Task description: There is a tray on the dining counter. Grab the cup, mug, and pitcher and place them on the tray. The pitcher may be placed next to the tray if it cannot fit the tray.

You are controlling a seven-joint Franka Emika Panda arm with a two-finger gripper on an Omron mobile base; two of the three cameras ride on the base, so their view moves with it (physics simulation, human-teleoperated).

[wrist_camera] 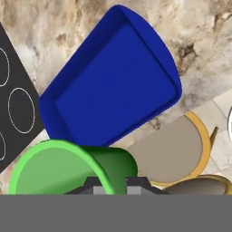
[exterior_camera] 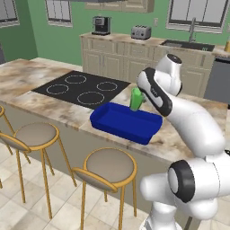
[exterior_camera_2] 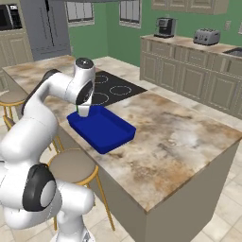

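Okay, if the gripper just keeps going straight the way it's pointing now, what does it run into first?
Most likely the tray. The gripper, jaws shut on the cup, looks down at its blue floor, which is bare. Depth is unclear, so the near rim might be met first.

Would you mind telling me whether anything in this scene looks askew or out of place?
Only the cup stands out: it is tilted, not upright, pinched in the gripper above the far edge of the empty tray. That fits a carry. Nothing looks spilled or damaged on the dining counter.
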